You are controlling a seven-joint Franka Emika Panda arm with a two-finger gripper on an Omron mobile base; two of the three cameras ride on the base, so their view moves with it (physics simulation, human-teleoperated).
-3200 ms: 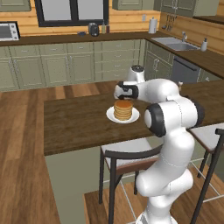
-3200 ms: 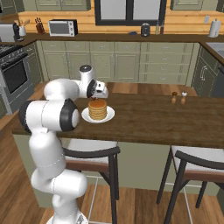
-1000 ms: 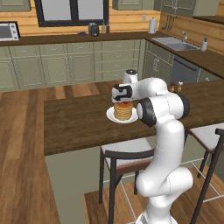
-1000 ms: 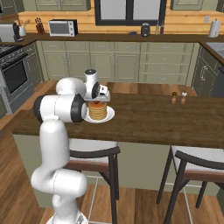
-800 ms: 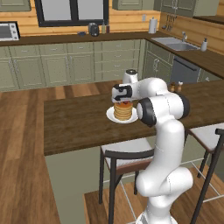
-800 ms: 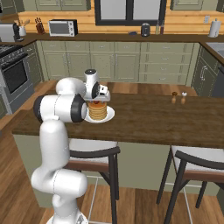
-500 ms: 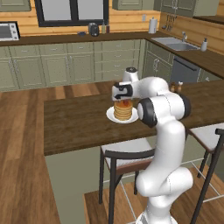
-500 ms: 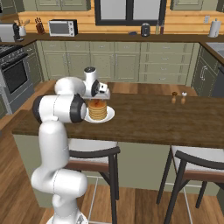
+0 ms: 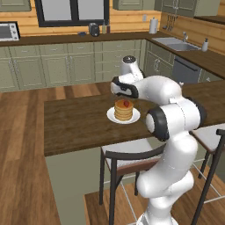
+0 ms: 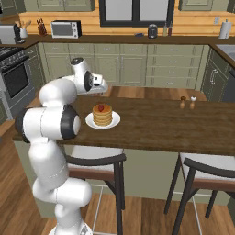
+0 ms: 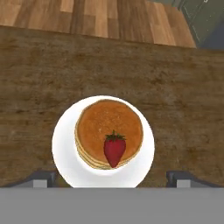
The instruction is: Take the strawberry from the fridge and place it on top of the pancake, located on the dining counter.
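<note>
The strawberry (image 11: 114, 148) lies loose on top of the pancake (image 11: 105, 127), near the edge of the stack, on its white plate (image 11: 61, 148). Both base views show the same: strawberry (image 9: 126, 104) on pancake (image 9: 123, 113), strawberry (image 10: 102, 108) on pancake (image 10: 102, 118), on the dining counter (image 9: 74, 123). My gripper (image 11: 111, 177) hangs straight above the stack, open, with nothing between its fingertips (image 11: 43, 177). From the sides the gripper (image 9: 120, 92) (image 10: 103, 89) stands a short way above the berry. The fridge is out of view.
Two small shakers (image 10: 187, 102) stand farther right on the counter (image 10: 160, 124). Dark-framed stools (image 10: 96, 160) (image 10: 206, 170) sit under the counter's near edge, one of them (image 9: 127, 158) right by my base. Kitchen cabinets and a sink (image 9: 176, 43) run along the back walls.
The gripper has opened a little wider and lifted slightly off the stack. The strawberry stays on the pancake, free of the fingers.
</note>
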